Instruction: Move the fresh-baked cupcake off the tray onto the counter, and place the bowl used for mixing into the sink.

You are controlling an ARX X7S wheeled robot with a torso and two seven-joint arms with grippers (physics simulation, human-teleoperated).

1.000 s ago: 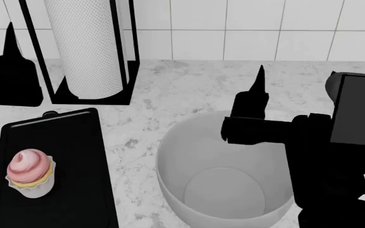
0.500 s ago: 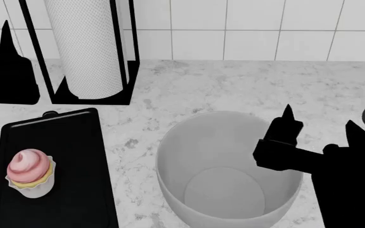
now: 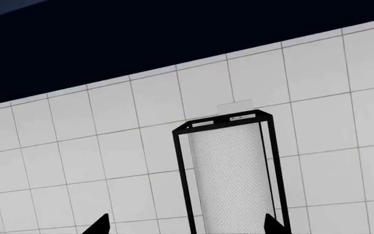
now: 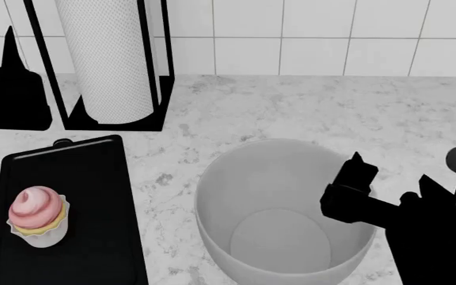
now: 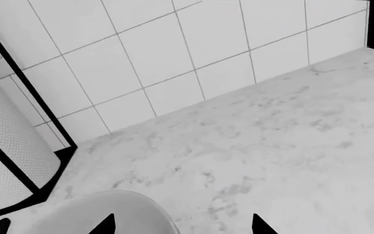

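far left, the left gripper (image 4: 10, 53) hangs above the surface (image 4: 291, 107) beside the towel roll (image 4: 109, 59); its fingers (image 3: 99, 225) stand apart, holding nothing. below it the cupcake (image 4: 38, 217) sits on the tray (image 4: 93, 196). to the right the bowl (image 4: 279, 219) rests upright on the surface, just beside the tray. the right gripper (image 4: 386, 172) is at the bowl's right rim, fingers (image 5: 105, 225) apart, one tip over the rim; contact unclear.

Your right claw (image 4: 386, 178) straddles the white bowl's (image 4: 279, 217) right rim; the pink cupcake (image 4: 38, 216) sits upright on the black tray (image 4: 93, 196), well apart.
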